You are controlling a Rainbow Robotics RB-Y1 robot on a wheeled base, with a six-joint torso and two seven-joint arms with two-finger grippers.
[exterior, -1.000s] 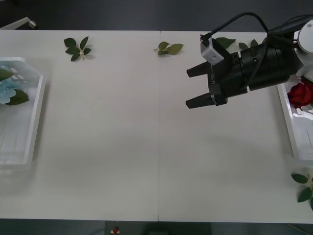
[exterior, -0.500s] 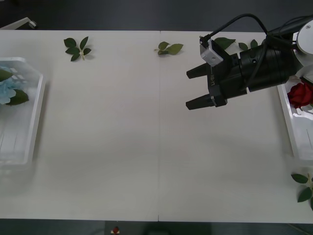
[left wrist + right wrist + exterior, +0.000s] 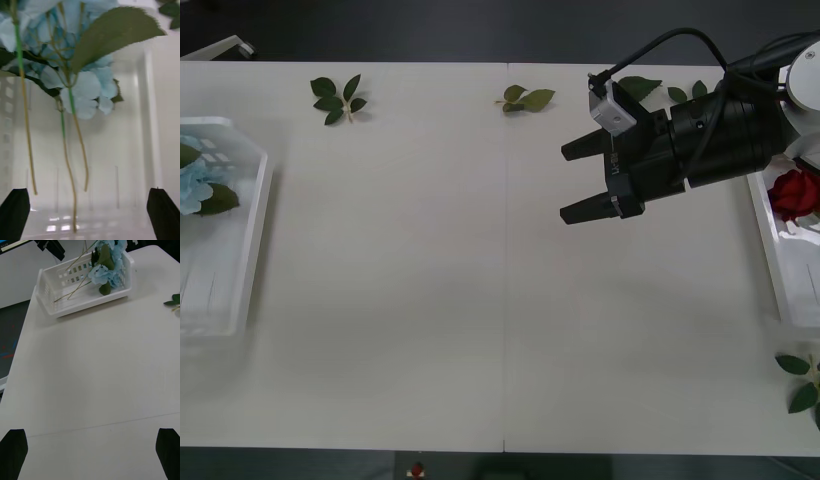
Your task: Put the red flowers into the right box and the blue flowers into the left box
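Observation:
The left box [image 3: 252,236], a white ribbed tray, sits at the table's left edge with blue flowers [image 3: 194,186] lying in its far end. In the right wrist view the same tray [image 3: 48,296] holds the blue flowers [image 3: 105,270]. My left gripper [image 3: 89,208] hovers open just above those pale blue heads [image 3: 88,86] and their stems inside the tray [image 3: 150,112]. The right box [image 3: 778,258] at the right edge holds a red flower [image 3: 796,190]. My right gripper [image 3: 575,180] stands open and empty above the table, left of that box; its fingertips [image 3: 13,450] frame bare tabletop.
Loose green leaf sprigs lie along the far edge [image 3: 338,98] [image 3: 526,98] [image 3: 642,86] and at the near right corner [image 3: 802,382]. The wide middle of the white table [image 3: 430,280] is bare.
The left box stayed in place between a second ago and now. The right arm has barely moved.

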